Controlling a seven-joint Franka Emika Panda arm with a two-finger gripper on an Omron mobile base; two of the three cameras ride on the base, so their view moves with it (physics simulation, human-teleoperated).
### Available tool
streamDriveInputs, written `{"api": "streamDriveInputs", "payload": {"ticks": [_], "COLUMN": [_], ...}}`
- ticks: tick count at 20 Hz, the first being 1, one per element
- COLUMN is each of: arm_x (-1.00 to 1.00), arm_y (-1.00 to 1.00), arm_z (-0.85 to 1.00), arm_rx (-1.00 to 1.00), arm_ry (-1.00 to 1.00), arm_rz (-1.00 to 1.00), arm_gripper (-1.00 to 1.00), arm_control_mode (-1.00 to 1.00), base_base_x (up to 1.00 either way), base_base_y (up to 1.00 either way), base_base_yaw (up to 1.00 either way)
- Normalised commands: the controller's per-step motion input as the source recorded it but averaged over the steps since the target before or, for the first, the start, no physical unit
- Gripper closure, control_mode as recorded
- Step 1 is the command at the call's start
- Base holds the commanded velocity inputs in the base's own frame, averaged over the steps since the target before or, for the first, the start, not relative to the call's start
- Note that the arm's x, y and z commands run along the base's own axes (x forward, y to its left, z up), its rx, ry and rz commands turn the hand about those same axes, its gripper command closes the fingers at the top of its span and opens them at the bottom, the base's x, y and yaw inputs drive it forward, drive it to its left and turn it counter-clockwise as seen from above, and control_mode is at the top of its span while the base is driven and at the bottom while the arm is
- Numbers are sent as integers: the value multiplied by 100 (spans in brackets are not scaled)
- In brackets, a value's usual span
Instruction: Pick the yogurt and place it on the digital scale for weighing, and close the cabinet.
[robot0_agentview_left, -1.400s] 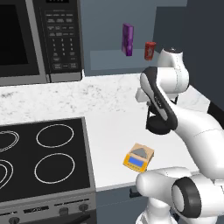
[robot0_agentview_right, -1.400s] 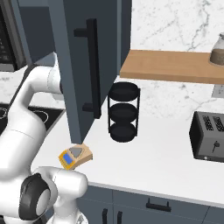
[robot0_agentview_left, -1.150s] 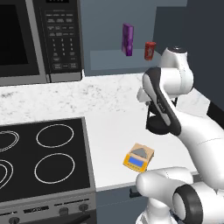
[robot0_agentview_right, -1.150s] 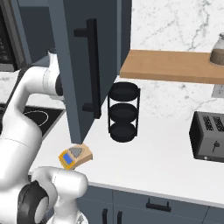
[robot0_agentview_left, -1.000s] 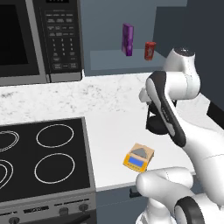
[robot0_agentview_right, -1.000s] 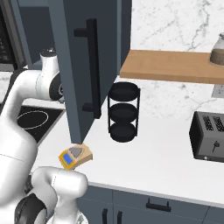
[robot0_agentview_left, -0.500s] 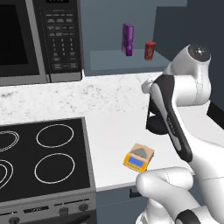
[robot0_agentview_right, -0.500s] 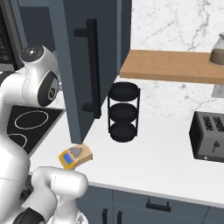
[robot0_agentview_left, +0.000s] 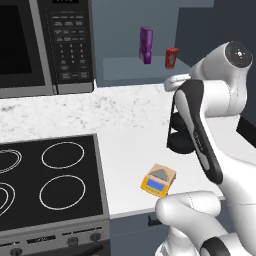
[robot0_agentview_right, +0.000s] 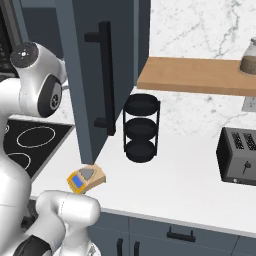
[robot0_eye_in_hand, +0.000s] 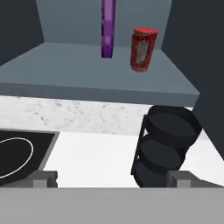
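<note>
Jaws spread wide, gripping nothing. Yogurt upright on cabinet shelf, just beside purple box. Digital scale on tabletop, near black rack.

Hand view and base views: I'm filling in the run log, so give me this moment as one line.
phase: reaching | yogurt: on cabinet shelf beside purple box | fingers: apart, empty | digital scale: bare, on counter | cabinet: door open
</note>
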Motion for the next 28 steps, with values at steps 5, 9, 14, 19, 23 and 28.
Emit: {"api": "streamDriveInputs", "payload": {"ticks": [5, 9, 14, 19, 23, 28], "arm_x": [5, 13, 13, 11, 4, 30], "arm_y": [6, 20, 1, -1, -8, -9], "arm_z": [22, 5, 8, 13, 21, 16], "arm_rx": [0, -1, 0, 1, 4, 0], "arm_ry": [-21, -16, -7, -2, -2, -2], "arm_rz": [-7, -13, -14, -8, -1, 0], "arm_gripper": [-100, -100, -100, -100, -100, -100], "arm_control_mode": [-100, -100, -100, -100, -100, -100], "base_base_x": [0, 0, 0, 0, 0, 0], "base_base_y": [0, 0, 0, 0, 0, 0], "base_base_yaw": [0, 0, 0, 0, 0, 0]}}
